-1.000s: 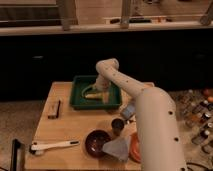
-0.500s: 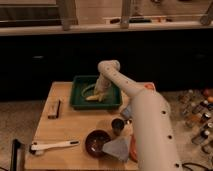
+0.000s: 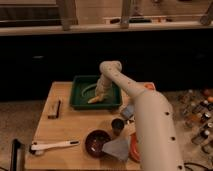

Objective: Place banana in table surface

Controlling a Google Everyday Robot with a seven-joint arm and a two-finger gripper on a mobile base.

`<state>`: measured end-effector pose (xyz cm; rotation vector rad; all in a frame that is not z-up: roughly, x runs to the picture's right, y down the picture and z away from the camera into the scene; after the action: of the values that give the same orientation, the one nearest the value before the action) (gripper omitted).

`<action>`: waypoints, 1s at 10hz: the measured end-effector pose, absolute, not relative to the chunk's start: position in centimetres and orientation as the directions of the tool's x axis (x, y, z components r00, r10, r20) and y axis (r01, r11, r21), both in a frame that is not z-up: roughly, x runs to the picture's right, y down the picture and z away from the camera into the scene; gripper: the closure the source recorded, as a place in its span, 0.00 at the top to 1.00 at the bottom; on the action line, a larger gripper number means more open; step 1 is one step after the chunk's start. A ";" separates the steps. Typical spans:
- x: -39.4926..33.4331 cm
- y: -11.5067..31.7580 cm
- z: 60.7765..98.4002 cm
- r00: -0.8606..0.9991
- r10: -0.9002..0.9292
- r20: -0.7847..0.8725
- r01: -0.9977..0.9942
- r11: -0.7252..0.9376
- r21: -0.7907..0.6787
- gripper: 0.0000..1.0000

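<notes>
The table surface (image 3: 65, 127) is a light tan wooden square set against a long dark counter front, with speckled floor on both sides and a cluster of bottles (image 3: 197, 112) on the floor to the right. On the wood lie a dark green tray (image 3: 76, 95), a dark block (image 3: 55, 108), a white-handled brush (image 3: 52, 146), a dark bowl (image 3: 96, 142) and 1 small dark cup (image 3: 118, 125). My gripper (image 3: 101, 93) reaches down into the tray, at the banana (image 3: 93, 100), which lies inside the tray near its front edge; I cannot tell whether I am gripping it. Since 0.5 s ago my arm's bend has shifted slightly right, and the banana has stayed in the tray.
</notes>
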<state>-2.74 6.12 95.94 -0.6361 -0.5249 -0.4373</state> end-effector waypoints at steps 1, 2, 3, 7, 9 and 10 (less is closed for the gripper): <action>-2.7 6.0 95.6 0.780 -0.222 0.584 0.531 0.730 -0.431 0.02; -2.6 5.7 94.9 0.777 -0.226 0.588 0.530 0.739 -0.416 0.02; -2.6 5.5 94.6 0.775 -0.228 0.590 0.529 0.744 -0.408 0.02; -3.0 4.5 92.2 0.754 -0.238 0.612 0.534 0.766 -0.359 0.02; -4.3 3.7 90.4 0.732 -0.263 0.629 0.555 0.766 -0.326 0.02; -4.6 3.4 89.7 0.720 -0.276 0.637 0.565 0.766 -0.307 0.02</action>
<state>-4.64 3.37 89.65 -0.5159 -0.6037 -0.4881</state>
